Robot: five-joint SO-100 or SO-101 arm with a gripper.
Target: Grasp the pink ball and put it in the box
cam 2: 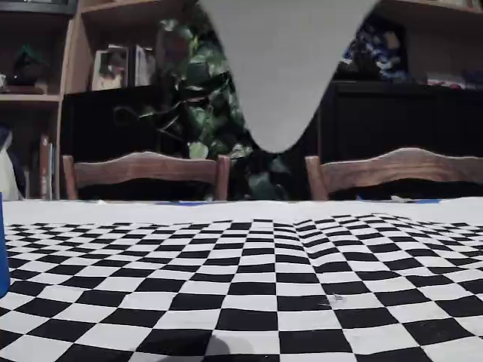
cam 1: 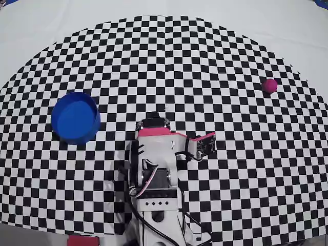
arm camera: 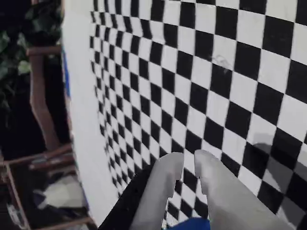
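Observation:
The pink ball (cam 1: 269, 85) lies on the checkered cloth at the far right in the overhead view, well away from the arm. The blue round box (cam 1: 76, 117) stands at the left, empty; a sliver of its wall shows at the left edge of the fixed view (cam 2: 2, 249). My gripper (cam 1: 154, 122) is folded back above the arm's base at the centre, between ball and box. In the wrist view the gripper (arm camera: 188, 158) shows two grey fingers almost together, with only a thin gap and nothing held. The ball is out of sight in the wrist and fixed views.
The checkered cloth (cam 1: 205, 56) covers the white table. The arm's base and cables (cam 1: 154, 205) sit at the near edge. Wooden chairs (cam 2: 143, 170) and shelves stand beyond the far edge. A grey finger (cam 2: 283, 75) hangs from the top of the fixed view.

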